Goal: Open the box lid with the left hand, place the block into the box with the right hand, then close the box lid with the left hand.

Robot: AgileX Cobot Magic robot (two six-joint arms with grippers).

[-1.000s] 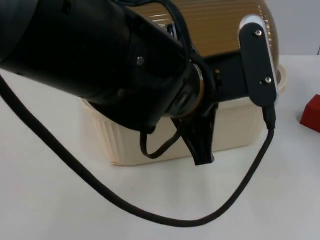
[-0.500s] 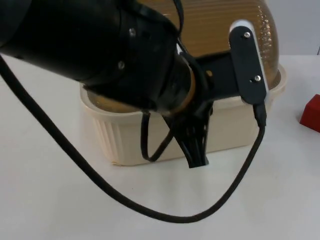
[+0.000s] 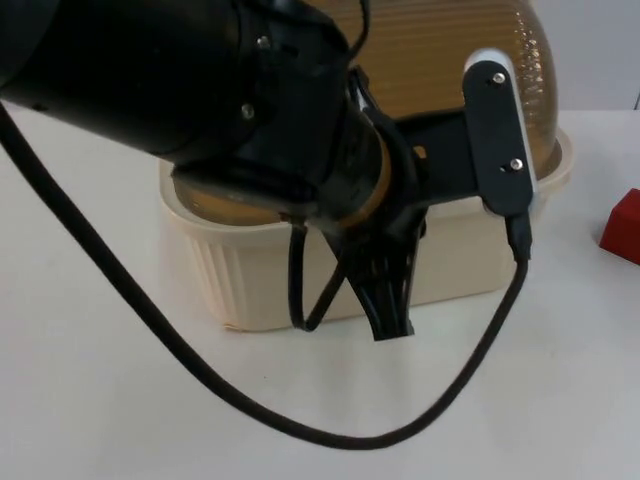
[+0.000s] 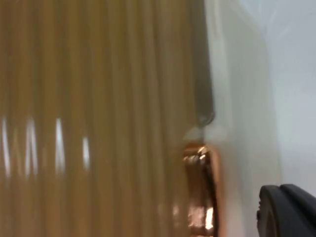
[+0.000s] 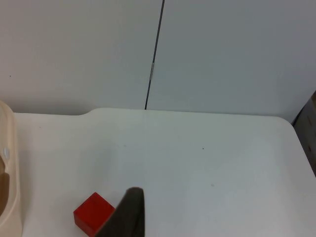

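Across the middle of the white bench (image 3: 90, 400) sits the cream box (image 3: 460, 265), its long axis running side to side as seen from above, ribbed walls facing the front edge. The amber, ribbed lid (image 3: 450, 50) is still down, closed over the box; along the left rim a sliver of its brownish edge shows, though the big black arm hides much of the lid. Seen from the left wrist, that same lid surface (image 4: 98, 123) is very close, with a shiny copper-coloured clasp (image 4: 202, 192) beside the cream rim.

The left hand (image 3: 385, 290) hangs over the front wall of the box, fingers pointing down toward the bench; they look drawn narrow together and I see nothing between them.

The red block (image 3: 622, 228) lies on the bench well to the right of the box, untouched; the right wrist view shows it (image 5: 95, 213) resting flat, corner-on, just beside the box's end. The right hand (image 5: 129, 217) waits above it, and whether it is spread or closed I cannot tell.

My judgement: the opening step is only beginning. Placing the block and closing the lid are both yet to come.
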